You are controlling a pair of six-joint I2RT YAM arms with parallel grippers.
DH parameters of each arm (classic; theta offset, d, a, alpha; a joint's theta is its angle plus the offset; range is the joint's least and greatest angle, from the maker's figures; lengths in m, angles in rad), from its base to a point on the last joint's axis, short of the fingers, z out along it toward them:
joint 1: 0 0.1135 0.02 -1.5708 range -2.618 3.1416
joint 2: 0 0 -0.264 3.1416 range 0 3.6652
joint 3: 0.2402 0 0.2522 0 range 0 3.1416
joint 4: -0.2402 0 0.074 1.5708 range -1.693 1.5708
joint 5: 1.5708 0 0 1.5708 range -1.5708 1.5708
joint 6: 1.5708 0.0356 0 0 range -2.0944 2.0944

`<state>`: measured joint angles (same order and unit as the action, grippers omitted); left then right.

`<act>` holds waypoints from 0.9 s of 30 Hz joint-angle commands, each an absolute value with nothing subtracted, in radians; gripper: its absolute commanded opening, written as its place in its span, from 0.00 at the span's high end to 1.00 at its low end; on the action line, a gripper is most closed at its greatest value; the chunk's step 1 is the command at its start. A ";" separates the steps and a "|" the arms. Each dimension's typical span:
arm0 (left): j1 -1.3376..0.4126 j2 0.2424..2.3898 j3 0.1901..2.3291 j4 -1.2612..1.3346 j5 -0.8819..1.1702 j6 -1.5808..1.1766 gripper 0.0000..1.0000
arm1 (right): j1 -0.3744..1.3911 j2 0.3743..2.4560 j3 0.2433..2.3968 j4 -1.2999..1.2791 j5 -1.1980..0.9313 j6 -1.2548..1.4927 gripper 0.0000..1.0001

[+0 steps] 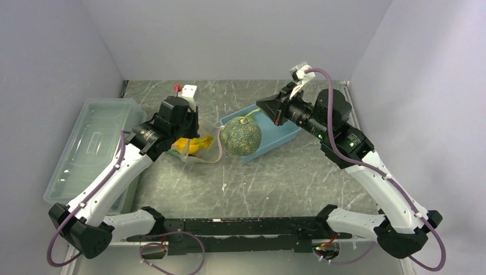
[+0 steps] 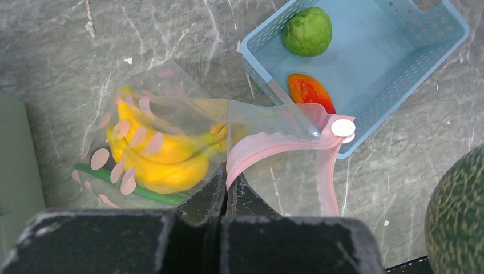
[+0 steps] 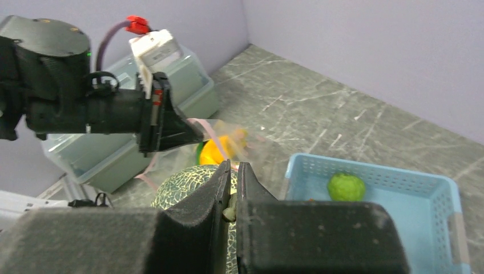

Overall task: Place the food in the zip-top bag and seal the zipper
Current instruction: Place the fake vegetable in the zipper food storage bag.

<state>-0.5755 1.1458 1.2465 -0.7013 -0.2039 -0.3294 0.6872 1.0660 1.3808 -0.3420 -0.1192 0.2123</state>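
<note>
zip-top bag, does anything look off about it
On the zip-top bag the zipper is twisted: the left gripper pinches one stretch while the rest loops and droops beside the basket, so the mouth isn't held wide. The melon, held by its stem in the right gripper, looks too big for that opening.

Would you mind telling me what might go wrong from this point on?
The right pincer grips the melon only by its thin stem; it may swing or slip free. The left pincer pinches the zipper of the zip-top bag at one spot, so the mouth sags and looks narrow for the melon; forcing it could tug the strip loose.
</note>
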 commanded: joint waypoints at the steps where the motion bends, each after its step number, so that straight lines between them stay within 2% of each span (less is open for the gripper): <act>1: -0.561 1.149 1.246 -0.661 -0.215 -0.365 1.00 | 0.733 1.094 1.442 -0.258 -0.172 0.237 1.00; 19: -0.527 1.127 1.240 -0.645 -0.157 -0.392 1.00 | 0.849 1.303 1.543 -0.176 -0.140 0.275 1.00; 27: -0.519 1.114 1.238 -0.639 -0.138 -0.396 1.00 | 0.854 1.367 1.503 -0.130 -0.122 0.310 1.00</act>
<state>-0.5270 1.1461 1.2327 -0.6903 -0.1650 -0.3790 0.8482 1.3575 1.4933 -0.2321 -0.1383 0.2729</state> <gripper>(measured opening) 0.012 0.076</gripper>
